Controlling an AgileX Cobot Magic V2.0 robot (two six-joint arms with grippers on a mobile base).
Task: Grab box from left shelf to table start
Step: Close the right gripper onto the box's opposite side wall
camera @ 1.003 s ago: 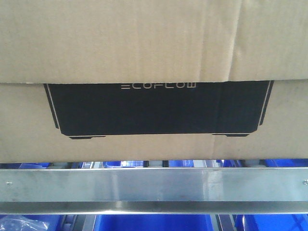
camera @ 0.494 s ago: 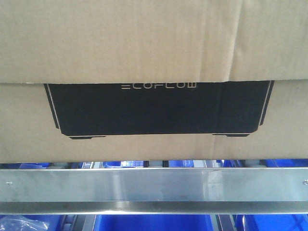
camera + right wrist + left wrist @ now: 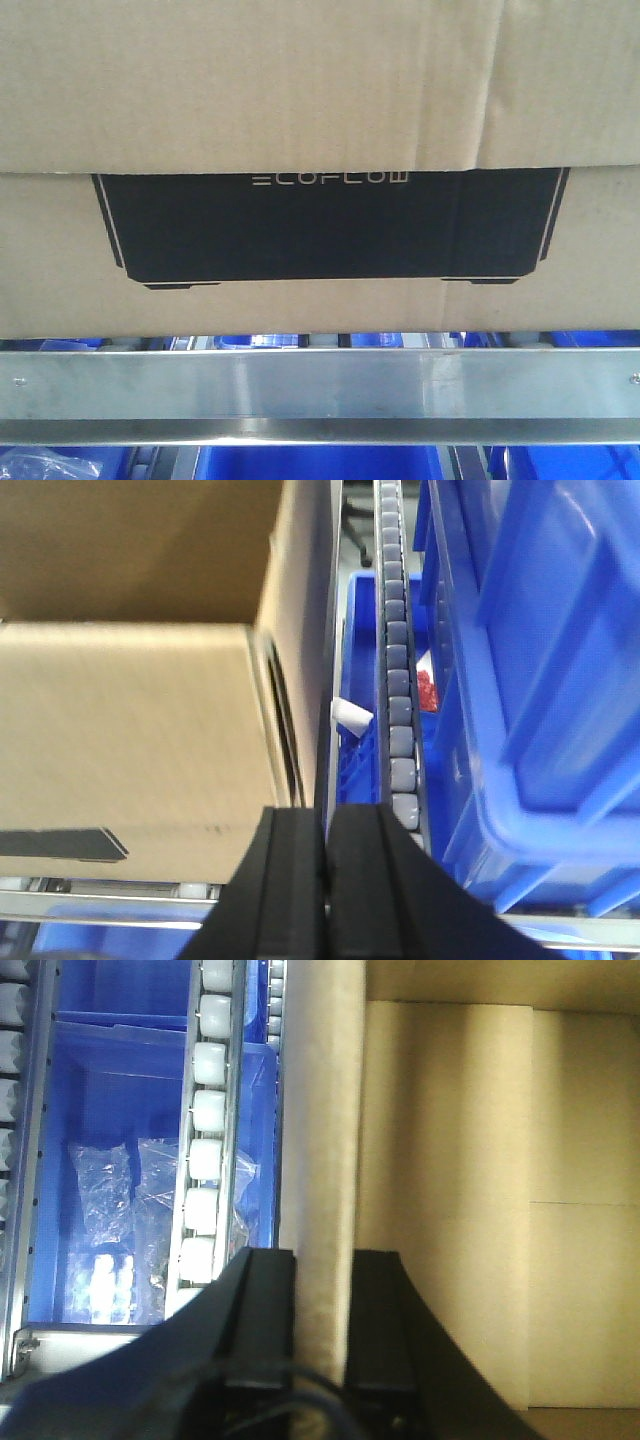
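The box [image 3: 320, 100] above the shelf [image 3: 320, 395] is clamped by its wall in the left gripper [image 3: 322, 1262], and the right gripper [image 3: 326, 820] is seen almost closed at the box's right side.

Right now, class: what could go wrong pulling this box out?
1. The left gripper pinches only one thin wall of the box; it may bend or slip.
2. The rail lies just below the box and could snag it.
3. The right gripper sits close beside a blue bin and might knock it.
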